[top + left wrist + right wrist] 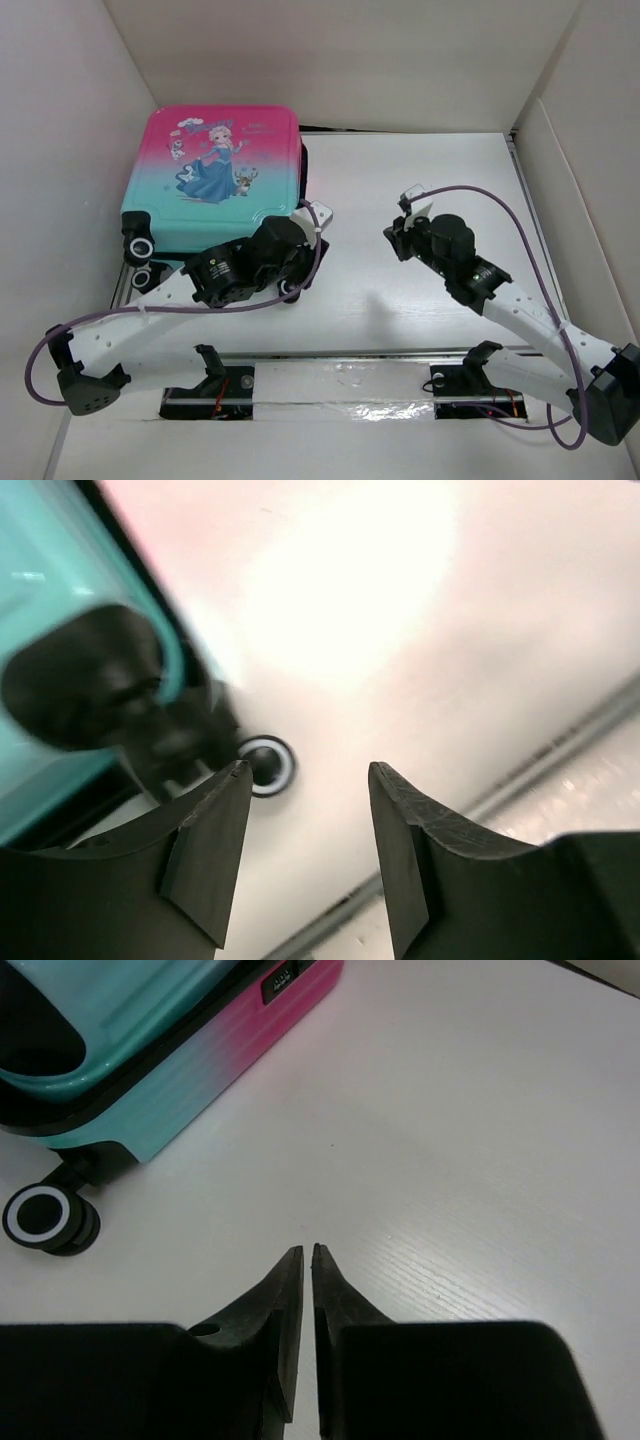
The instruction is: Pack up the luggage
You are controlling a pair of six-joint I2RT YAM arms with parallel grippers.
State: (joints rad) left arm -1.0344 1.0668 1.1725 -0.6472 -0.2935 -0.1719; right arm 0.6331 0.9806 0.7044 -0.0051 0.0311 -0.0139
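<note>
The luggage lies flat and closed at the far left, princess print up, black wheels toward me. My left gripper is open and empty at its near right corner, over one wheel; the teal shell fills the left of the left wrist view. My right gripper is shut on nothing, well above the bare table to the right of the luggage. In the right wrist view the gripper points at bare table, with the luggage's side and a wheel at the upper left.
White walls enclose the table on the left, back and right. A metal rail runs along the near edge by the arm bases. A dark strip shows behind the luggage's far right corner.
</note>
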